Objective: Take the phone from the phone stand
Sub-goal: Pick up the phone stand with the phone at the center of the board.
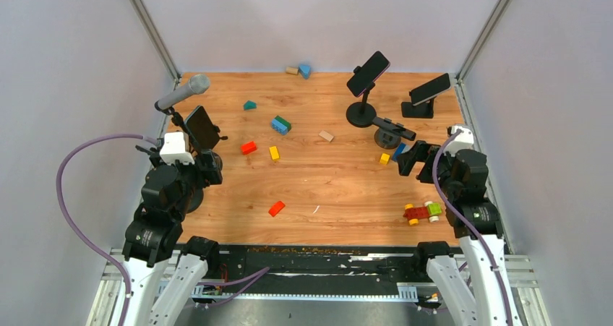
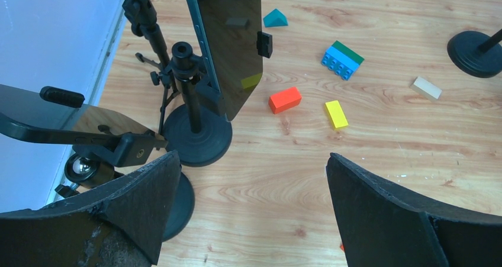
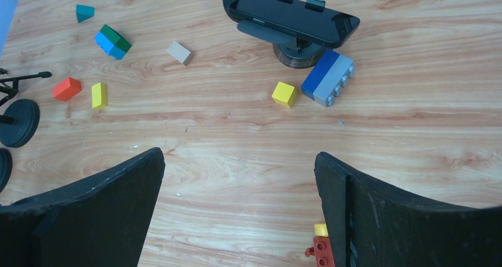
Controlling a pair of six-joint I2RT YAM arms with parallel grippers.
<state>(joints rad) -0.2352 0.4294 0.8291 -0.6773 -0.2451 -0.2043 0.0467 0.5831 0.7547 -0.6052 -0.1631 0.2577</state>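
Left claw (image 2: 251, 157) and right claw (image 3: 240, 153) both gape wide and empty over the desk (image 1: 325, 189), poised for approach; the phone (image 2: 234, 48), clamped upright by its phone stand (image 2: 198, 140), stands at 11 o'clock of the left claw.

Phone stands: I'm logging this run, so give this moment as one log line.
left gripper open, empty | right gripper open, empty | phone ahead of right gripper on its stand | not grasped

Top view looks down from high at the near edge over the whole bench (image 1: 325, 185). Wrist views sit low, tilted forward; both catch the blue-green block (image 2: 342, 60).
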